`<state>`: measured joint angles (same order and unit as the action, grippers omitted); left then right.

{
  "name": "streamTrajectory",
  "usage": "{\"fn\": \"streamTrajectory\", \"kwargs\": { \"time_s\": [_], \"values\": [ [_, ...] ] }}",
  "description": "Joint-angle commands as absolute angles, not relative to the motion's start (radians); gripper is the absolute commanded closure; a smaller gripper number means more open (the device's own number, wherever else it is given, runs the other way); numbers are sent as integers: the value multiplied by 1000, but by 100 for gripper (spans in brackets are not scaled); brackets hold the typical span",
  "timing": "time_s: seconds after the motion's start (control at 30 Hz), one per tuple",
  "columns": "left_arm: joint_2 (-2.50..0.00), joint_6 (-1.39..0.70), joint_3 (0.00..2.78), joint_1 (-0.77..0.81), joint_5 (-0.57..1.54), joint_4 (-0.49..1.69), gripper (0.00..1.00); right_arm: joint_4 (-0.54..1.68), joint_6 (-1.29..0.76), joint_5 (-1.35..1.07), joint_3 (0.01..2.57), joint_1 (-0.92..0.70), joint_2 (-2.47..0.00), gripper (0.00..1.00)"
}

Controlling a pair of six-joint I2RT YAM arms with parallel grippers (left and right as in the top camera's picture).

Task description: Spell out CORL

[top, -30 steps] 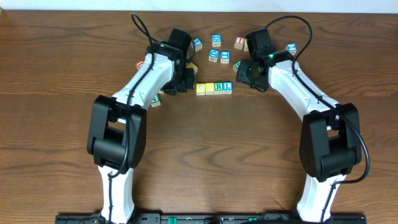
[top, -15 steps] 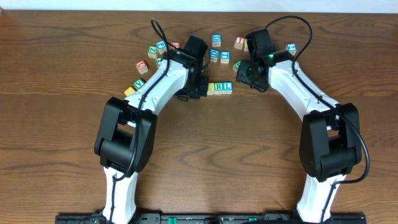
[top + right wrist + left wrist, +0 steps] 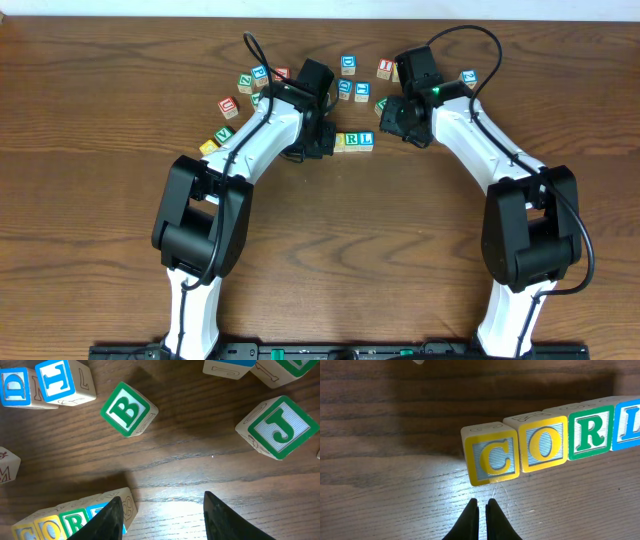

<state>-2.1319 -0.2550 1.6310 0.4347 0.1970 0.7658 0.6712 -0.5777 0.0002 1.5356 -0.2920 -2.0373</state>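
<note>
Four cubes stand in a row reading C [image 3: 492, 459], O [image 3: 543, 445], R [image 3: 590, 432], L [image 3: 629, 422] in the left wrist view. The C cube sits slightly askew, touching the O cube. My left gripper [image 3: 482, 502] is shut and empty, its tips just in front of the C cube. In the overhead view it [image 3: 318, 141] hides C and part of O; R [image 3: 352, 140] and L [image 3: 366, 139] show. My right gripper [image 3: 162, 505] is open and empty, its left finger beside the row's L end [image 3: 122, 507], just right of the row in the overhead view [image 3: 405, 115].
Loose cubes lie behind the row: green B [image 3: 127, 409], green J [image 3: 277, 427], blue D [image 3: 15, 385] and another blue-lettered cube [image 3: 55, 380]. Several more cubes cluster at the back left [image 3: 240, 95] and back middle [image 3: 348, 65].
My left arm swung right from the loose cubes to the C end of the row, then stayed still for the last half second. The right arm has not moved.
</note>
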Motion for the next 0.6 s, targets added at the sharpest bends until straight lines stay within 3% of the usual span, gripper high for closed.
{"fn": "streamTrajectory", "kwargs": {
  "time_s": [0.0, 0.57],
  "values": [
    [-2149, -250, 1623, 437, 202, 768, 92, 670, -590, 20, 1526, -290, -2018, 53],
    [-2170, -249, 1623, 456, 201, 741, 92, 670, -590, 20, 1526, -289, -2018, 53]
  ]
}}
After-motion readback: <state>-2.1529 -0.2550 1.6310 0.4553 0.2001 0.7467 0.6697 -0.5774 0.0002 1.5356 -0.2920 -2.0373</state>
